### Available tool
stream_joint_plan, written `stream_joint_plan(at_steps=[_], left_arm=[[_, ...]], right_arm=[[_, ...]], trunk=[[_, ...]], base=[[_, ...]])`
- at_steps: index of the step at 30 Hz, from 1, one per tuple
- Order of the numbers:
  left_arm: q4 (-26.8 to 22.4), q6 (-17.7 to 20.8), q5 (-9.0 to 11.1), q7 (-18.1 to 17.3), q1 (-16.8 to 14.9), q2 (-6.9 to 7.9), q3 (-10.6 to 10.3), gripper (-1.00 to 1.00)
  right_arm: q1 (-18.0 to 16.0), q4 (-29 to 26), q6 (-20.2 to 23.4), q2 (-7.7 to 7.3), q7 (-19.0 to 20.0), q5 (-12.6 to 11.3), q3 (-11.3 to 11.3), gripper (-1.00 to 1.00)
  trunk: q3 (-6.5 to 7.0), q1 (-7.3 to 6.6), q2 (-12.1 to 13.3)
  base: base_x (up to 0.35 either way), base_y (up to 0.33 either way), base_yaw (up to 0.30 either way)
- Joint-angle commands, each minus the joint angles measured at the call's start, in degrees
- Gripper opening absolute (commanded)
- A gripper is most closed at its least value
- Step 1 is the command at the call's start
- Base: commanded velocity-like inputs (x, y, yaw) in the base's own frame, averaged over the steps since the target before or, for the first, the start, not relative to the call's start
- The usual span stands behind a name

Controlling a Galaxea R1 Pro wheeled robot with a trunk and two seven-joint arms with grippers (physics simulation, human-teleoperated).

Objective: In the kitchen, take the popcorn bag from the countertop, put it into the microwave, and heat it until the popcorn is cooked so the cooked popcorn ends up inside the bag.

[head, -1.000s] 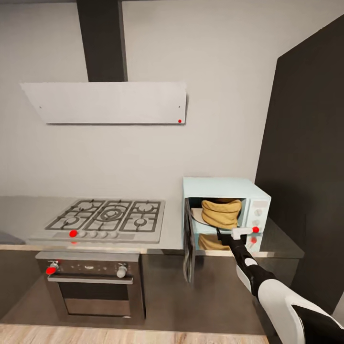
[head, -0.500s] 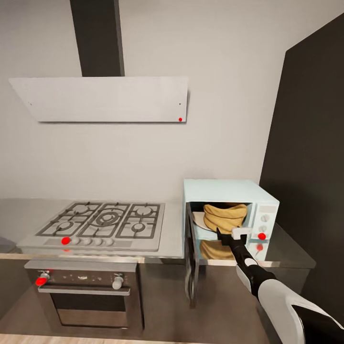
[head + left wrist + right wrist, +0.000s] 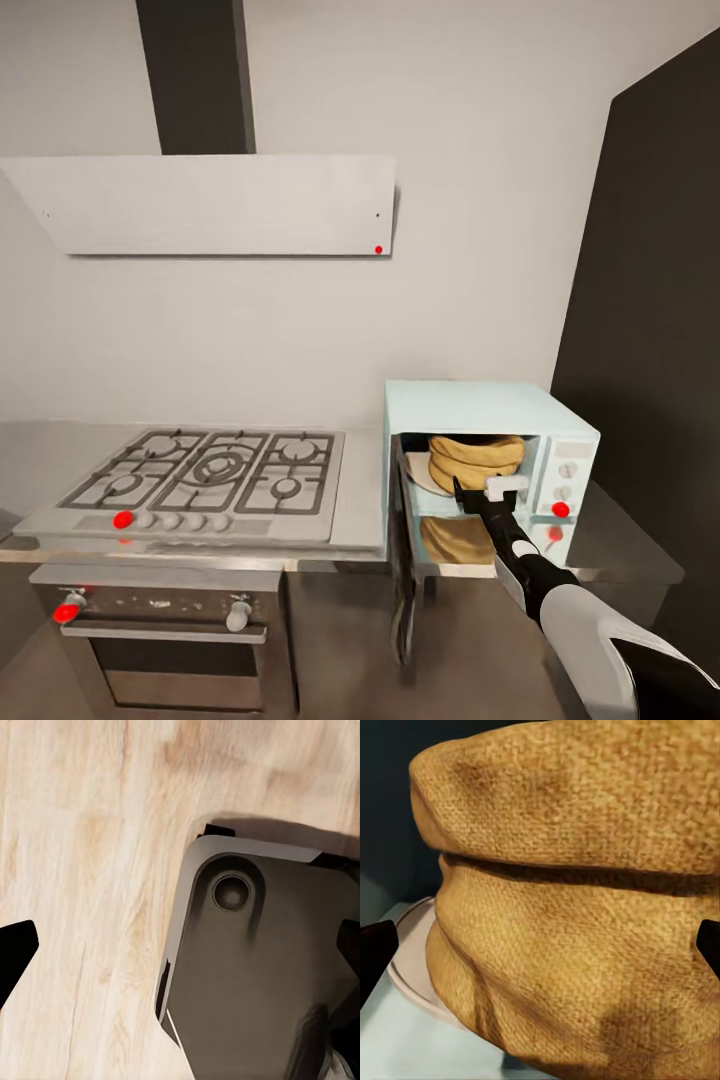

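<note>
Microwave [image 3: 480,405] holds popcorn bag [image 3: 476,460] before right claw [image 3: 480,490].

i can't tell whether the right gripper [image 3: 478,492] touches the popcorn bag [image 3: 474,460]; its fingertips [image 3: 375,949] are cut by the right wrist frame edges. the bag's mouth and filling are hidden. my left gripper's fingertip [image 3: 13,952] is clipped too, over the floor [image 3: 82,870].

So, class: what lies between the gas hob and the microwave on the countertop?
Head view: only bare countertop separates the gas hob from the microwave.
</note>
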Motion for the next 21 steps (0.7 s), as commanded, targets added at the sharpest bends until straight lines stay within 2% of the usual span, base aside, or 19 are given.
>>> stream_joint_plan(at_steps=[1,12,21], left_arm=[[-0.08,-0.06,-0.03,0.0,0.01,-0.01,0.19,1.0],[-0.08,-0.06,-0.01,0.0,0.01,-0.01,0.24,1.0],[-0.08,-0.06,-0.01,0.0,0.01,0.0,0.27,1.0]], right_arm=[[-0.06,0.06,-0.18,0.02,0.11,0.47,-0.47,1.0],[-0.06,0.06,-0.19,0.02,0.11,0.47,-0.47,1.0],[-0.06,0.06,-0.15,0.02,0.15,0.47,-0.47,1.0]], trunk=[[-0.08,0.02,-0.07],[-0.08,0.02,-0.07],[-0.08,0.02,-0.07]], base=[[0.032,0.0,0.0],[0.144,0.0,0.0],[0.02,0.0,0.0]])
